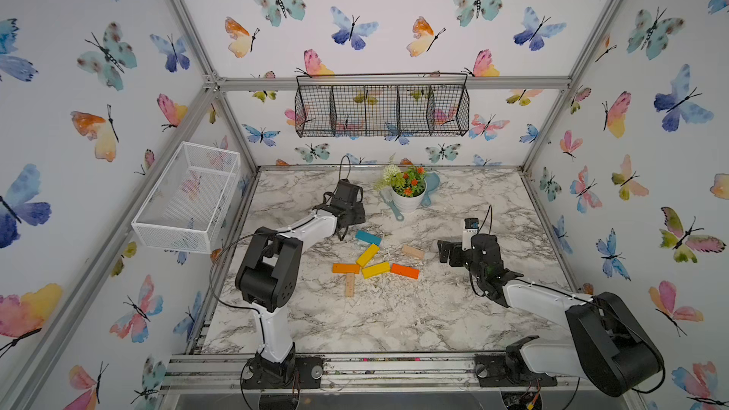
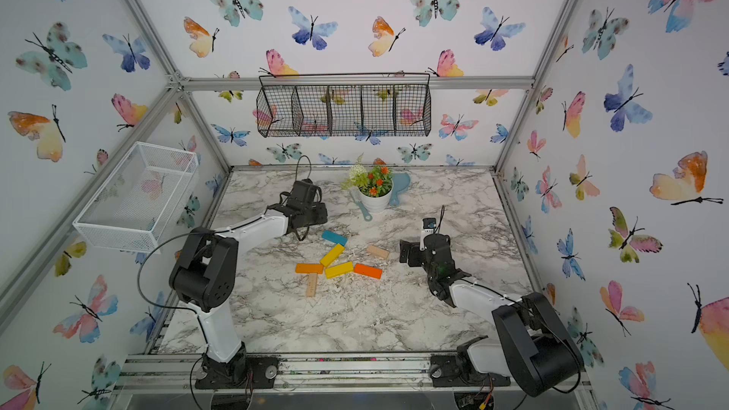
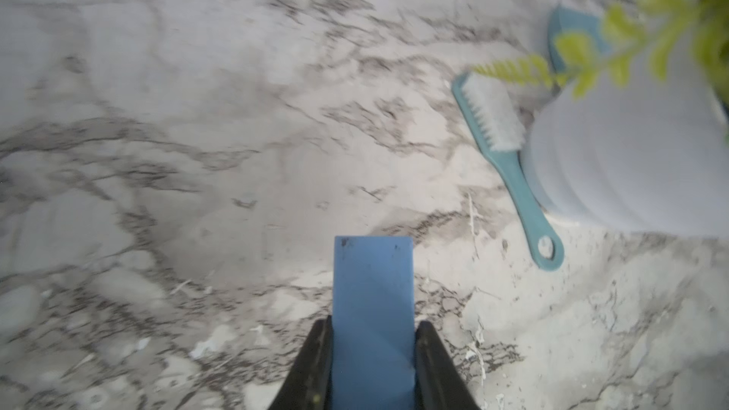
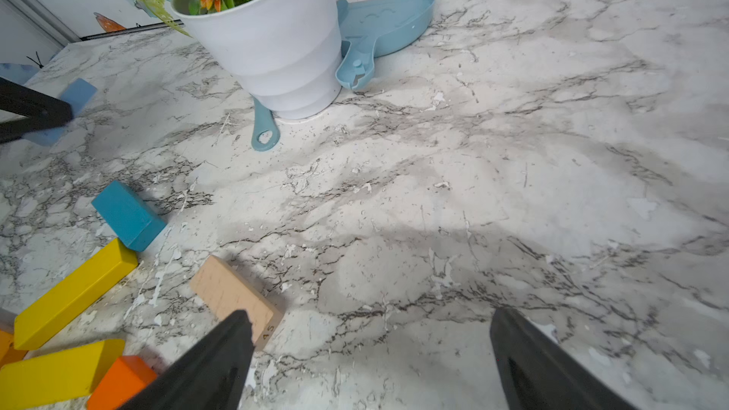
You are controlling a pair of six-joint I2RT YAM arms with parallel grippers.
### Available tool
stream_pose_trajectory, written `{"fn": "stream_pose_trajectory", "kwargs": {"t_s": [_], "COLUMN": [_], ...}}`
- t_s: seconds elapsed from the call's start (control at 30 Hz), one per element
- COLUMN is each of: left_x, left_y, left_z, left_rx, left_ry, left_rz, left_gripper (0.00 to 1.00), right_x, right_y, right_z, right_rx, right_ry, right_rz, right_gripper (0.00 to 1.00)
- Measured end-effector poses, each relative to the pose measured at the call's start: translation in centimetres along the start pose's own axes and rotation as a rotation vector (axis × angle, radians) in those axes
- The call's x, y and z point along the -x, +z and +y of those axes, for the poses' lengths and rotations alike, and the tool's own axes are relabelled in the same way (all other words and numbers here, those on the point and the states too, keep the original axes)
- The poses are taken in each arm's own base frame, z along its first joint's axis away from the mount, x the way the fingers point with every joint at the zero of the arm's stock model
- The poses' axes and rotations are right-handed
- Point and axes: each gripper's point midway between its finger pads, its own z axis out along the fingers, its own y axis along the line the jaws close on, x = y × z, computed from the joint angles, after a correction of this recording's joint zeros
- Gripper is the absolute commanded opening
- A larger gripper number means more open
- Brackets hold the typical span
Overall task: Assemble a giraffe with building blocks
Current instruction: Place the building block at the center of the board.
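The left gripper (image 3: 372, 325) is closed narrowly on a light-blue rectangular wooden bar (image 3: 372, 282). Its black fingers (image 3: 315, 364) press the bar's long sides, and the bar's free end juts past the tips over the grey-veined marble tabletop (image 3: 197, 151). Whether the bar touches the tabletop I cannot tell. In a top view this gripper (image 1: 342, 228) sits just left of the frame's centre. A teal wooden bar (image 1: 368, 237) lies just to its right, and a slanted yellow wooden bar (image 1: 367, 255) lies just below that. Lower, at mid-frame, three bars form a rough row, which is the unfinished giraffe's body: a left orange bar (image 1: 346, 268), a flat yellow bar (image 1: 376, 269) and a right orange bar (image 1: 404, 271). A plain wood leg bar (image 1: 349, 285) points down from the left orange one. The right gripper (image 4: 371, 315) stands wide open and holds nothing. In a top view it (image 1: 447, 252) is right of centre, near a loose plain wood bar (image 1: 412, 252). In the right wrist view one fingertip overlaps that bar's end, and I cannot tell if they touch. Toward the upper middle of the frame stands a white plastic pot of artificial flowers (image 1: 407, 199). A teal-handled brush (image 1: 392, 207) lies against its left side and a pale-blue scoop (image 1: 430, 187) is tucked behind its right.
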Motion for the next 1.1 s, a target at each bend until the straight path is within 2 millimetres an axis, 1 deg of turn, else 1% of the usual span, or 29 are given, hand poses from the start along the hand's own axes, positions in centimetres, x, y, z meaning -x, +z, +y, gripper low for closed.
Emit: {"fn": "stream_pose_trajectory", "kwargs": {"t_s": [0.07, 0.13, 0.17, 0.2, 0.3, 0.37, 0.5, 0.6, 0.67, 0.77, 0.87, 0.93, 1.0, 1.1], "left_x": [1.3, 2.2, 2.3, 2.3, 2.1, 1.4, -0.5, -1.3, -1.5, -1.3, -0.6, 0.5, 1.1, 1.1], "left_y": [-0.6, -0.7, -0.5, -0.3, 1.0, 2.0, 2.4, 2.5, 2.6, 2.6, 3.1, 4.3, 5.5, 6.7], "left_z": [2.4, 4.5, 5.2, 5.4, 5.1, 5.0, 5.8, 6.5, 6.7, 6.9, 6.3, 5.6, 5.1, 5.1], "left_rx": [0.029, 0.061, 0.078, 0.090, 0.109, 0.127, 0.182, 0.222, 0.236, 0.253, 0.257, 0.257, 0.260, 0.280], "left_ry": [-0.147, -0.273, -0.333, -0.369, -0.459, -0.530, -0.666, -0.793, -0.873, -0.963, -1.008, -1.033, -1.049, -1.070], "left_rz": [-0.017, -0.022, -0.012, -0.002, 0.026, 0.048, 0.066, 0.050, 0.031, -0.015, -0.048, -0.062, -0.065, -0.069], "left_gripper": [0.10, 0.07, 0.06, 0.05, 0.06, 0.06, 0.06, 0.05, 0.05, 0.05, 0.05, 0.04, 0.03, 0.03], "right_x": [0.0, 0.1, 0.1, 0.1, 0.0, 0.0, -0.2, -0.8, -1.0, -1.1, -1.1, -1.1, -1.4, -1.8], "right_y": [0.0, -0.1, -0.1, -0.1, -0.1, -0.1, 0.1, 0.4, 0.5, 0.5, 0.5, 0.6, 0.8, 1.2], "right_z": [0.0, 0.0, 0.0, 0.0, 0.0, 0.0, -0.2, -0.3, -0.4, -0.4, -0.3, -0.3, -0.3, -0.3], "right_rx": [0.001, 0.001, 0.001, 0.001, 0.001, 0.000, -0.008, -0.014, -0.016, -0.016, -0.014, -0.013, -0.013, -0.013], "right_ry": [0.001, 0.002, 0.002, 0.002, 0.003, 0.004, 0.007, 0.008, 0.008, 0.010, 0.012, 0.014, 0.014, 0.013], "right_rz": [-0.002, -0.004, -0.004, -0.003, -0.002, -0.001, 0.004, 0.023, 0.031, 0.032, 0.032, 0.033, 0.041, 0.060], "right_gripper": [0.99, 0.99, 0.99, 0.99, 0.99, 0.99, 0.99, 0.99, 0.99, 0.99, 0.99, 0.99, 0.99, 0.99]}}
